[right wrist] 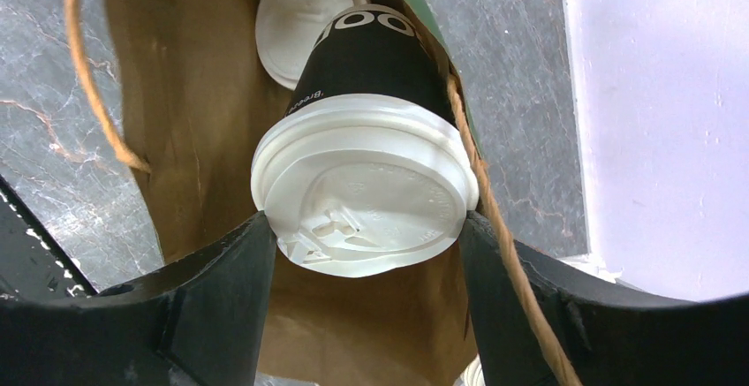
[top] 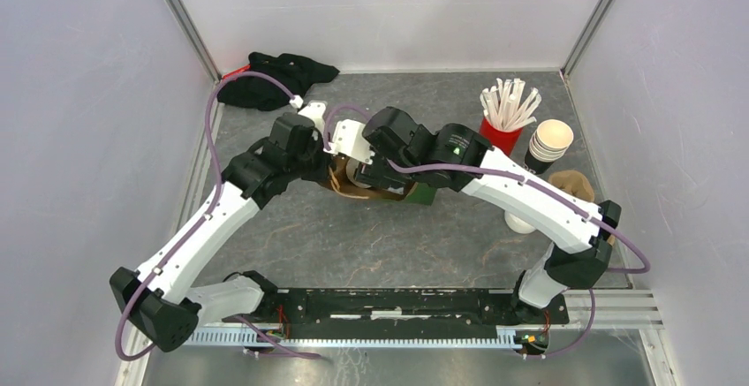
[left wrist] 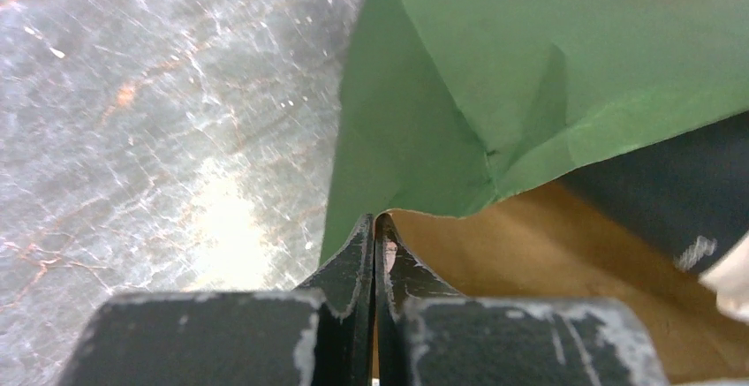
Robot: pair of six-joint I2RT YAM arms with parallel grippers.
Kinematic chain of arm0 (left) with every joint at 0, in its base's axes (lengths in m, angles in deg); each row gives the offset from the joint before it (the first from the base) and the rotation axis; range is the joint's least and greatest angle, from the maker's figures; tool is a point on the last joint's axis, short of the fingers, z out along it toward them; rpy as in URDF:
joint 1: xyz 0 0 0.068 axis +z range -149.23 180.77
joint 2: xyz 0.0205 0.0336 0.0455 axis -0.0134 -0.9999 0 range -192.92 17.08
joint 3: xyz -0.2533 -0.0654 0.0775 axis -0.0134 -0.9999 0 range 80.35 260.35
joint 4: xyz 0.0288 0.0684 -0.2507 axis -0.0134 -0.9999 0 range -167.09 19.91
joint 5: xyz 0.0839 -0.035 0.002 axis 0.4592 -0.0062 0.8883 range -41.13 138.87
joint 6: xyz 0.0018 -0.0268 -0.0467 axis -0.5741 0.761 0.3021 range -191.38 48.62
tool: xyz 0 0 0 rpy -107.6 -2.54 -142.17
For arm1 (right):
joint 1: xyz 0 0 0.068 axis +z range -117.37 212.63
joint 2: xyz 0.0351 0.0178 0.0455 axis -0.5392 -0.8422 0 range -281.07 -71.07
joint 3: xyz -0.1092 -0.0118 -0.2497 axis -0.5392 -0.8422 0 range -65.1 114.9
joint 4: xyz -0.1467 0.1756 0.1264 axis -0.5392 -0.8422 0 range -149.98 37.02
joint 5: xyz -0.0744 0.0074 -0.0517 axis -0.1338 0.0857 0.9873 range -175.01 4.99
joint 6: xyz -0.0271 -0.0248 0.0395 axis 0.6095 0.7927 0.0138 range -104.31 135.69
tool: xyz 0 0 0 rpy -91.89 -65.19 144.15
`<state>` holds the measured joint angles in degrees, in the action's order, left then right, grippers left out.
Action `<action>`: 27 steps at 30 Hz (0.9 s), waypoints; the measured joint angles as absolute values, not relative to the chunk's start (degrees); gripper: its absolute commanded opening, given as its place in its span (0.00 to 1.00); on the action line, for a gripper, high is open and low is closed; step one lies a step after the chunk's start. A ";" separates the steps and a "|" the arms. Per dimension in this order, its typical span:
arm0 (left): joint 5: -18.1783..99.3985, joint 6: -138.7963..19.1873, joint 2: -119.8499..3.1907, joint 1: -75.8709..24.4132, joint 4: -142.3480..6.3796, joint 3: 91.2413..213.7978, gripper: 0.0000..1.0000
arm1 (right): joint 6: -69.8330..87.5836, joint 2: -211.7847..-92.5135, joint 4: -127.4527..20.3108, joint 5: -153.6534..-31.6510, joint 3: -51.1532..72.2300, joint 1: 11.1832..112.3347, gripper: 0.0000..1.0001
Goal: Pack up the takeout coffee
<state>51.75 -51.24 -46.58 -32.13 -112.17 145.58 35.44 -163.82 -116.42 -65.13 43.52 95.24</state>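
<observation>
A green paper bag (left wrist: 495, 68) with a brown inside (right wrist: 203, 94) stands mid-table (top: 422, 194), its mouth open. My left gripper (left wrist: 376, 227) is shut on the bag's rim at the mouth (top: 340, 172). My right gripper (right wrist: 362, 236) is at the mouth (top: 371, 174), shut on a takeout coffee: a dark cup (right wrist: 362, 59) whose white lid (right wrist: 371, 183) sits between both fingers. Deeper in the bag a second takeout coffee shows only its white lid (right wrist: 300, 15).
At the back right stand a red cup of white stirrers (top: 505, 112) and a stack of lidless cups (top: 549, 143). A brown crumpled item (top: 574, 183) and a loose white lid (top: 519, 223) lie by the right arm. A black cloth (top: 274, 77) lies at the back left. The bag's twine handles (right wrist: 88, 77) hang by its mouth.
</observation>
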 measured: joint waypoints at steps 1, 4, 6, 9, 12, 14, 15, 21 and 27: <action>52.73 -51.13 -47.59 -32.13 -112.41 146.96 0.02 | 35.42 -163.60 -116.33 -65.46 43.43 95.26 0.23; 55.66 -49.98 -49.97 -32.16 -113.29 150.81 0.02 | 35.28 -160.95 -114.27 -66.29 40.03 95.26 0.24; 56.23 -49.32 -51.15 -32.16 -113.90 153.01 0.02 | 35.20 -158.42 -113.27 -67.14 36.57 95.26 0.24; 56.27 -48.55 -51.89 -32.16 -114.10 154.85 0.02 | 35.20 -156.43 -112.63 -68.45 33.73 95.26 0.24; 56.34 -47.44 -51.87 -32.16 -114.18 154.98 0.02 | 35.24 -156.50 -110.45 -69.61 33.45 95.24 0.24; 56.16 -46.98 -51.87 -32.16 -114.01 154.85 0.02 | 35.42 -156.52 -108.70 -70.55 33.45 95.26 0.25; 55.77 -46.96 -51.65 -32.16 -113.55 154.57 0.02 | 35.48 -156.52 -107.56 -71.14 33.34 95.26 0.25; 51.94 -46.98 -47.41 -32.16 -108.92 149.10 0.02 | 38.13 -154.44 -98.78 -76.04 25.95 94.50 0.26; 49.78 -46.92 -41.53 -32.11 -104.74 146.00 0.02 | 39.07 -146.55 -89.77 -85.83 11.26 87.48 0.26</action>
